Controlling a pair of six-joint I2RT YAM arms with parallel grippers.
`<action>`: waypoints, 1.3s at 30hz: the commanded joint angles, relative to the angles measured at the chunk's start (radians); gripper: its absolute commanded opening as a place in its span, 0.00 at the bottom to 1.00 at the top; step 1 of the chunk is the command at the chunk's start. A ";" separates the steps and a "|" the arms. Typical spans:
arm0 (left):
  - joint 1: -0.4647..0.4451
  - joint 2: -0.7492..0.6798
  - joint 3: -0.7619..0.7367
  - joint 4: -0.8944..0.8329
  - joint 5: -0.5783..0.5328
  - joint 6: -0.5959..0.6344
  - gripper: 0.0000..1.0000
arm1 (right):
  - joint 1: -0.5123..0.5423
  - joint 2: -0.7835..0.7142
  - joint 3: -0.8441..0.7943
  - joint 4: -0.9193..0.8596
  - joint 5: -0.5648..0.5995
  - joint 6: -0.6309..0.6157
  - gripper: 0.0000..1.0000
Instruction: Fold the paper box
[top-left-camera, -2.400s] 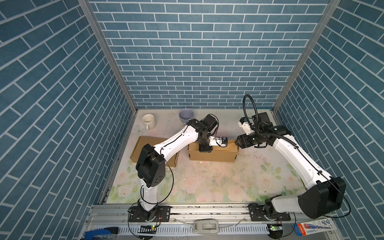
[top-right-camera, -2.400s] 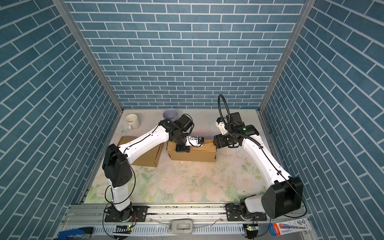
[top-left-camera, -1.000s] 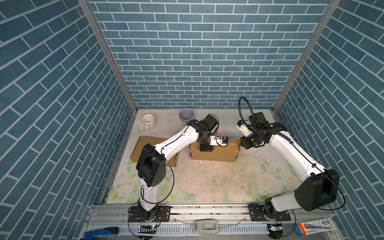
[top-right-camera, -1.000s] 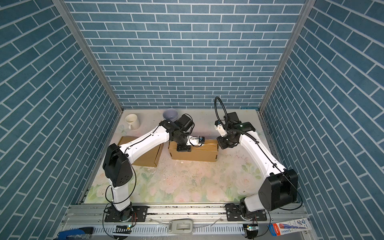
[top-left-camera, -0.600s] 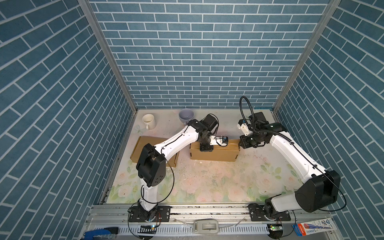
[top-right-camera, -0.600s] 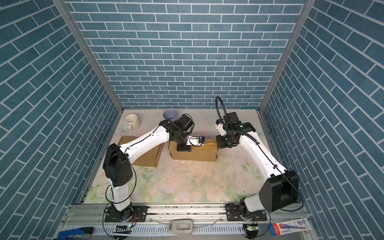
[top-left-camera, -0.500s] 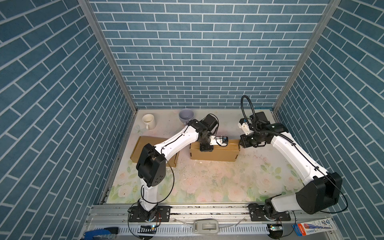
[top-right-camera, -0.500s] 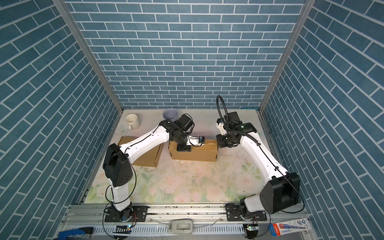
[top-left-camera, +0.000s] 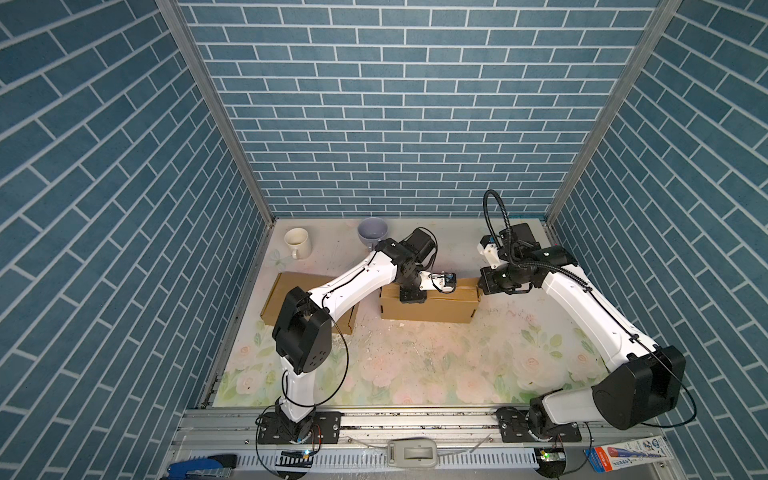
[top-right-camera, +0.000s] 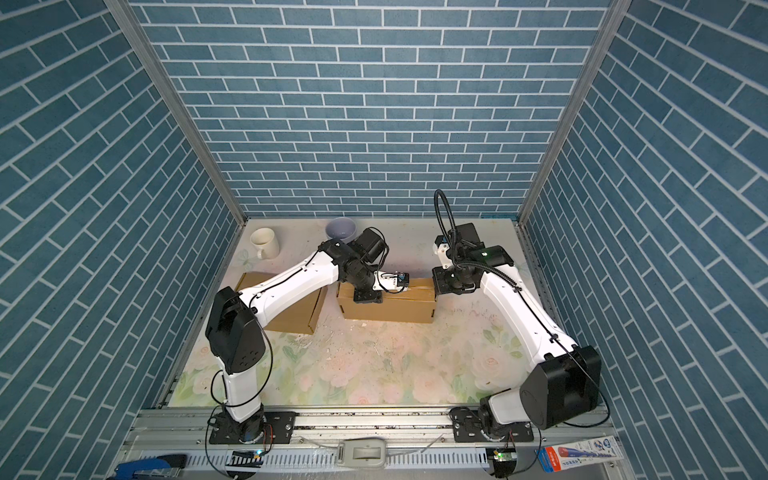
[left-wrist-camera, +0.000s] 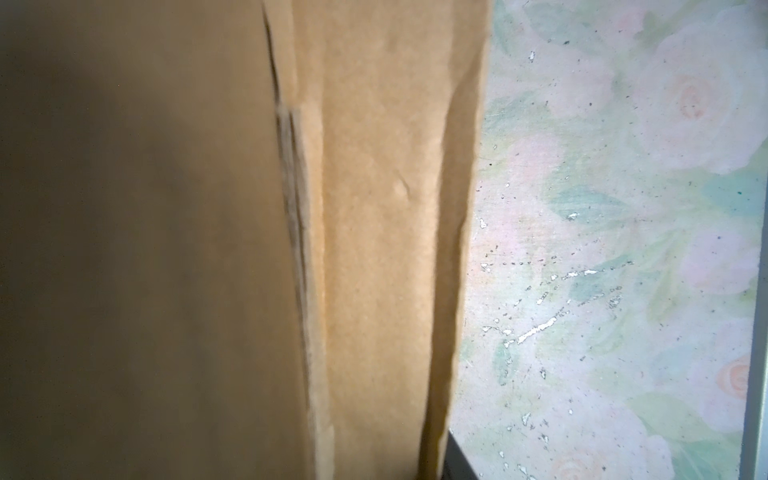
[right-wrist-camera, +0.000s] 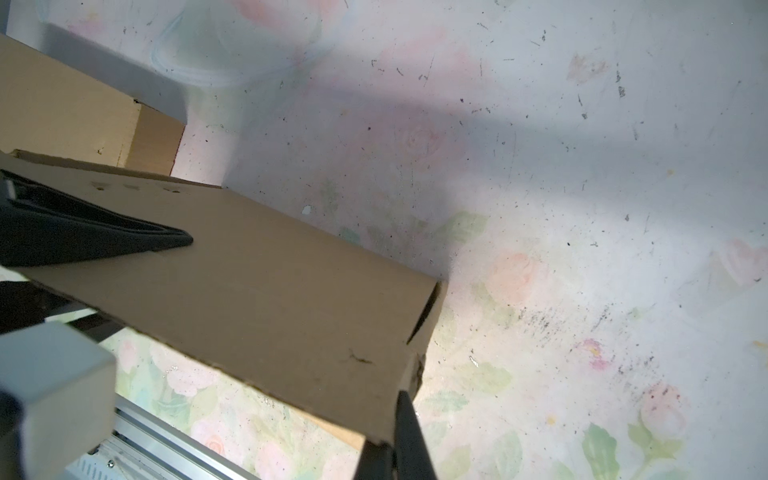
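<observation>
The paper box (top-left-camera: 440, 309) (top-right-camera: 395, 311) is a long brown cardboard box lying in the middle of the floral table. My left gripper (top-left-camera: 411, 297) (top-right-camera: 365, 298) straddles its front top edge near the left end and is shut on that wall. In the left wrist view the cardboard (left-wrist-camera: 374, 249) fills the left part of the frame, with one dark finger (left-wrist-camera: 455, 463) beside its edge. My right gripper (top-left-camera: 482, 286) (top-right-camera: 436, 286) sits at the box's right end. In the right wrist view it (right-wrist-camera: 395, 453) is shut, its tips against the box's corner (right-wrist-camera: 270, 291), with nothing seen between them.
A second flat cardboard box (top-left-camera: 286, 286) (top-right-camera: 297, 318) lies at the left under the left arm. A white mug (top-left-camera: 297, 243) and a grey-blue bowl (top-left-camera: 372, 230) stand at the back. Blue brick walls close in the table on three sides.
The right gripper has closed its jaws at the box's right end, and its arm has shifted slightly. The left arm and the box have not moved.
</observation>
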 joint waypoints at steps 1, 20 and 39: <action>0.004 0.088 -0.062 0.002 0.015 -0.002 0.28 | 0.004 -0.032 -0.033 0.069 -0.024 0.082 0.00; 0.004 0.076 -0.063 0.006 -0.001 -0.016 0.32 | 0.004 -0.092 -0.284 0.244 0.070 0.183 0.00; 0.007 0.072 -0.059 -0.005 -0.008 -0.020 0.34 | 0.005 -0.093 -0.260 0.157 0.197 0.091 0.00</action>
